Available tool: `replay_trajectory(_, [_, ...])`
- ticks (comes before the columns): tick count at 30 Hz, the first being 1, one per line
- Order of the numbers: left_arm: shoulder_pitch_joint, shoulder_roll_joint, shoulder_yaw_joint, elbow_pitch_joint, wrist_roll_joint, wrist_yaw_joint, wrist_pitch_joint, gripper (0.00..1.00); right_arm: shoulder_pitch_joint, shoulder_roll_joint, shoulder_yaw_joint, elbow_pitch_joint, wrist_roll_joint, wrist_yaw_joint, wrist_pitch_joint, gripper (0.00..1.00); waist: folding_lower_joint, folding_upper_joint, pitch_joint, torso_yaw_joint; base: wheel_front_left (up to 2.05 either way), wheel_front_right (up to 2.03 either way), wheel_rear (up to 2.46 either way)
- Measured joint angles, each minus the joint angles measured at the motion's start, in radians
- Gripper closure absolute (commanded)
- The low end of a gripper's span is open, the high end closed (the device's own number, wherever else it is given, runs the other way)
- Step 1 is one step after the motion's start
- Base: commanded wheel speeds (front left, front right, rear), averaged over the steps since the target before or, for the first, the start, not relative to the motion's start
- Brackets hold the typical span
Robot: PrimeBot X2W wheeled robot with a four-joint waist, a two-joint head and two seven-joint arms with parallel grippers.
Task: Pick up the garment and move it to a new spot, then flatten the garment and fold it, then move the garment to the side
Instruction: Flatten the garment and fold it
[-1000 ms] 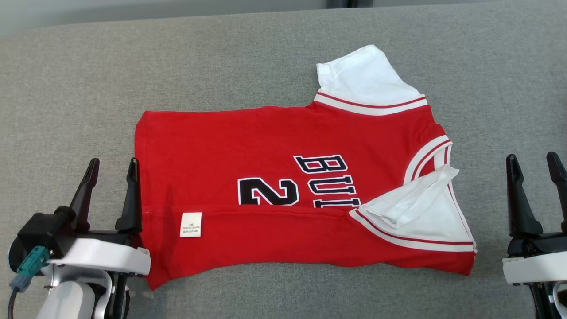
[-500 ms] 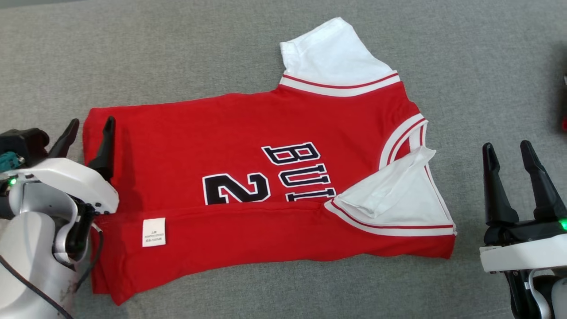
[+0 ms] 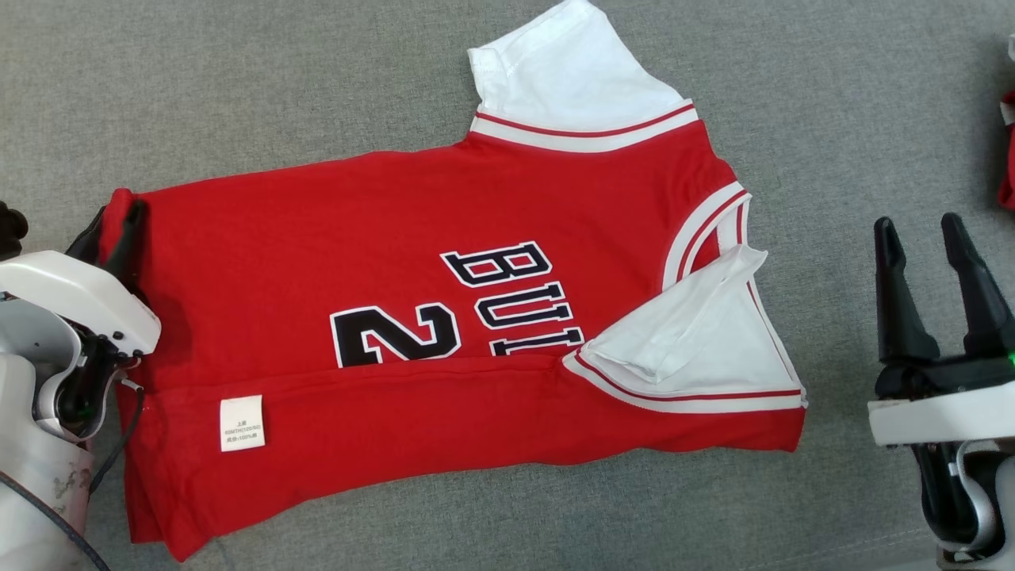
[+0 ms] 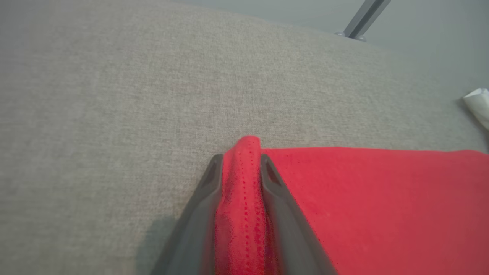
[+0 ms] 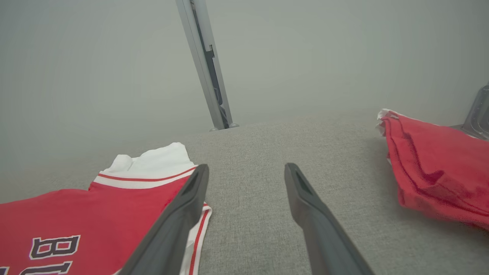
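The garment (image 3: 444,262) is a red jersey with white sleeves and dark lettering. It lies flat on the grey surface, its near long edge folded over with a white label showing. My left gripper (image 3: 117,218) sits at the garment's far left corner. In the left wrist view that gripper (image 4: 240,160) has a raised ridge of red hem (image 4: 244,214) pinched between its two fingers. My right gripper (image 3: 918,226) stands open to the right of the jersey, apart from it. Its fingers (image 5: 179,221) point over bare fabric beside the collar.
The grey cloth-covered surface (image 3: 238,79) stretches around the jersey. A second red garment (image 5: 431,168) lies bunched at the far right, its edge (image 3: 1007,151) at the head view's border. A metal post (image 5: 208,68) rises behind the surface.
The head view has shifted. My left gripper moved forward from beside the near left hem to the far left corner and closed onto the fabric. The right gripper stayed open.
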Motion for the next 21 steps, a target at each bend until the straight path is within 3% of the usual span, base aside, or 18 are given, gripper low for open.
replay_trajectory(5, [-0.010,0.008,-0.009,0.003,-0.003,-0.009,0.001,1.00,-0.102,-0.053,-0.010,0.011,0.028,0.000,0.002,0.00,0.0000,0.0000,0.009,-0.001,0.00,0.00,0.00])
replay_trajectory(12, [-0.065,-0.024,-0.057,-0.032,0.006,-0.019,0.000,1.00,-0.390,-0.179,-0.010,0.134,0.093,0.000,0.081,0.00,0.0000,0.0000,0.039,0.045,0.00,0.00,0.00])
replay_trajectory(21, [-0.184,-0.120,-0.167,-0.036,0.021,-0.042,-0.034,1.00,-0.698,-0.284,0.191,0.416,0.122,0.000,0.213,0.00,0.0000,0.0000,0.108,0.184,0.00,0.00,0.00])
